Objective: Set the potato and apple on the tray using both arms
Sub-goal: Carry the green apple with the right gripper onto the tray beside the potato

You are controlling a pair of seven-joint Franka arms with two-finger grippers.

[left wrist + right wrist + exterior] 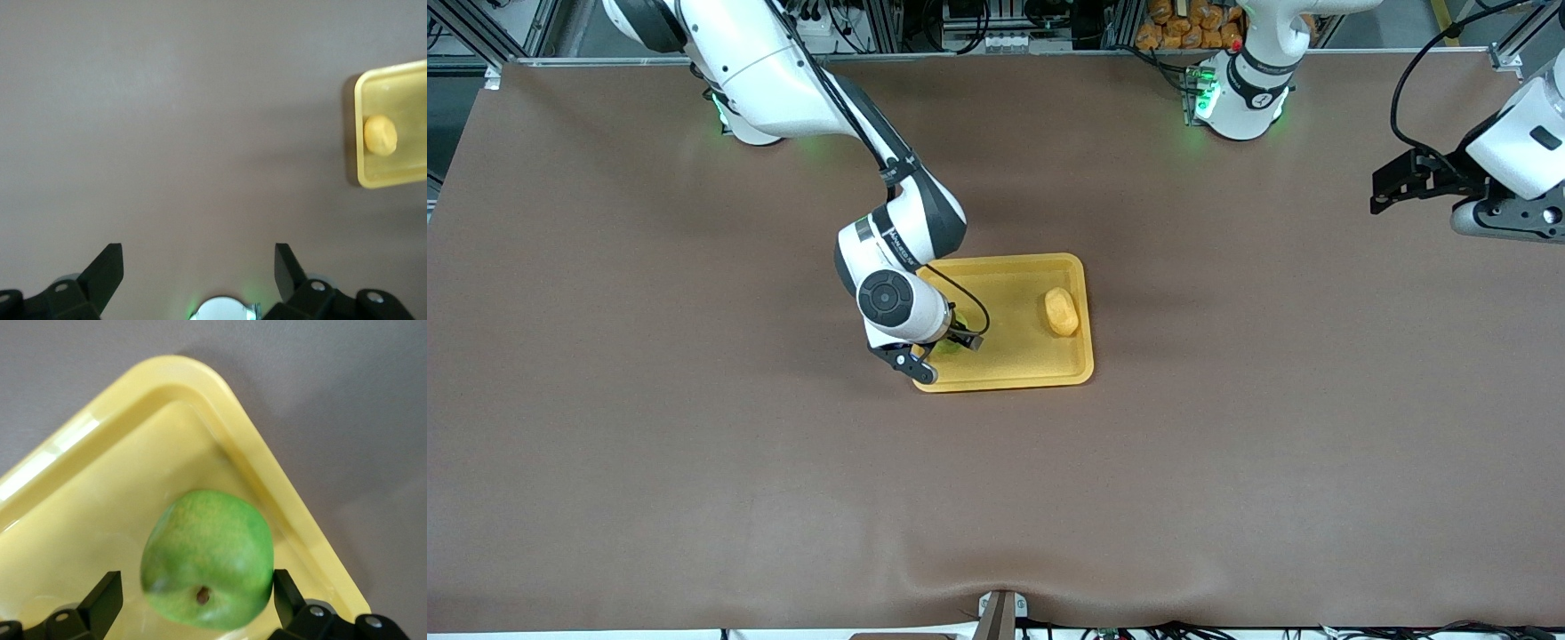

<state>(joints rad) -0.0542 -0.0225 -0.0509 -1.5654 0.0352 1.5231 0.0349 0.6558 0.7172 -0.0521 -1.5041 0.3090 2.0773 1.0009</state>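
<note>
**Apple and potato both on tray; both grippers spread**

Tray [1014, 369]: yellow-orange, rectangular, lying flat near the middle of the brown table [694, 462]. Taking the tray as a clock face in the front view, with 12 toward the robots' bases:

- Potato [1062, 311]: rests on the tray floor at about 3 o'clock, just inside the rim at the left arm's end. The left wrist view confirms it on the tray.
- Apple [210, 567]: rests on the tray floor at about 8 o'clock, in the corner toward the right arm's end and nearer the front camera. It sits close to the rim, stem dimple visible. In the front view only a sliver of green shows under the wrist.

Right gripper [935, 348]: low over the tray's 8 o'clock corner, fingers apart, one on either side of the apple. One finger stands clear; whether the other touches the fruit cannot be told.

Left gripper [1392, 188]: held over bare table at the left arm's end, well apart from the tray, fingers spread wide with nothing between them. This arm waits.
</note>
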